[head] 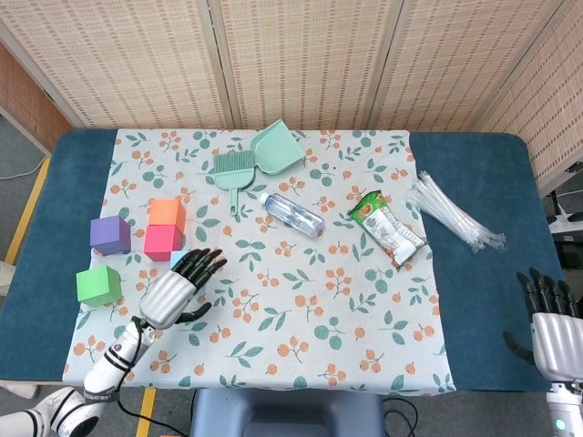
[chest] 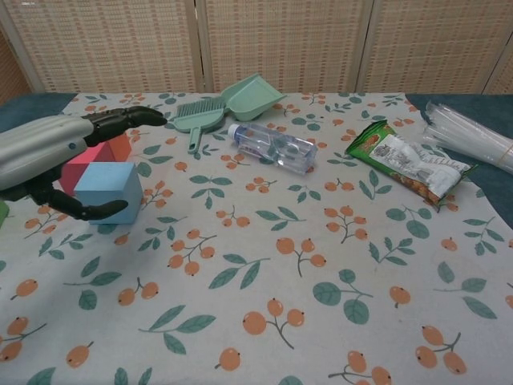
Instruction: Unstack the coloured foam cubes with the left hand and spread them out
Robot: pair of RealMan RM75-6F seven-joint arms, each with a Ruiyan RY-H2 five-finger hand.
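Right, the light blue foam cube [chest: 108,191] sits on the floral tablecloth [head: 301,300] just in front of the pink foam cube [head: 162,241], with the orange foam cube [head: 167,212] behind that one. My left hand [head: 173,291] is cupped over the blue cube, its black fingers [chest: 120,120] arched above it and the thumb curling under its near face; I cannot tell whether they actually press on the foam. The purple foam cube [head: 109,234] and the green foam cube [head: 98,285] stand apart near the cloth's left edge. Further back lie a mint green dustpan [head: 278,147] with its matching brush [head: 234,171], a clear plastic water bottle [head: 291,213] on its side, and a green snack packet [head: 387,228]. A bundle of clear plastic straws [head: 454,215] rests on the dark blue tabletop [head: 483,300]. My right hand [head: 554,332] hangs at the near right corner, fingers loosely spread and holding nothing
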